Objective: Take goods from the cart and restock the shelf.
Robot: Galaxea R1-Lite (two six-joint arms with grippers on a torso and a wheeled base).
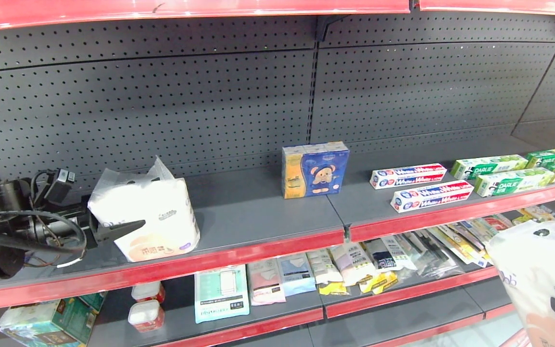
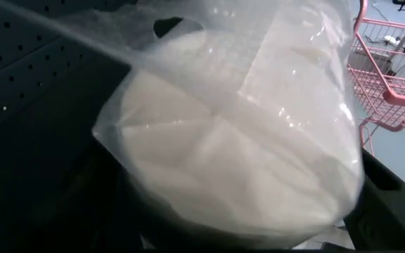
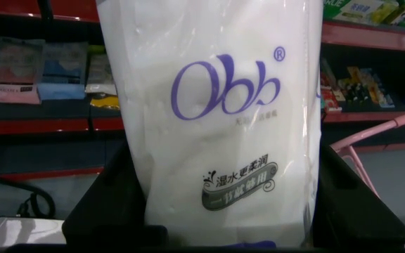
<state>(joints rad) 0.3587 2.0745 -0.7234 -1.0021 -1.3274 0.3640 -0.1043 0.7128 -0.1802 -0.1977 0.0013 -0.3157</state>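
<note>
Closest in, at the lower right, the right gripper [image 3: 223, 165] is clamped on the right pack [image 3: 223, 105] – a tall white bag of tissue with purple lettering, upright between the two black fingers [image 3: 121, 190]. This pack hangs off the shelf [image 1: 258, 212], below its red lip and in front of the lower tiers. A pink cart [image 2: 392, 63] stands behind the arms. Farther in, at the shelf's left end, the left gripper [image 1: 109, 219] is open at the left pack [image 1: 152, 217], a white roll bundle in clear wrap; one dark finger [image 1: 118, 228] lies across its near face. The bundle sits upright near the front lip – whether its base touches the board cannot be told. Mid-shelf, well apart from it, stands a blue and yellow tissue box [image 1: 315, 168]. To its right lie two red and white toothpaste boxes [image 1: 407, 175], then green ones [image 1: 489, 165] toward the far right. Flat packets [image 1: 306, 274] line the tier below. Behind everything runs the dark pegboard [image 1: 186, 106].
</note>
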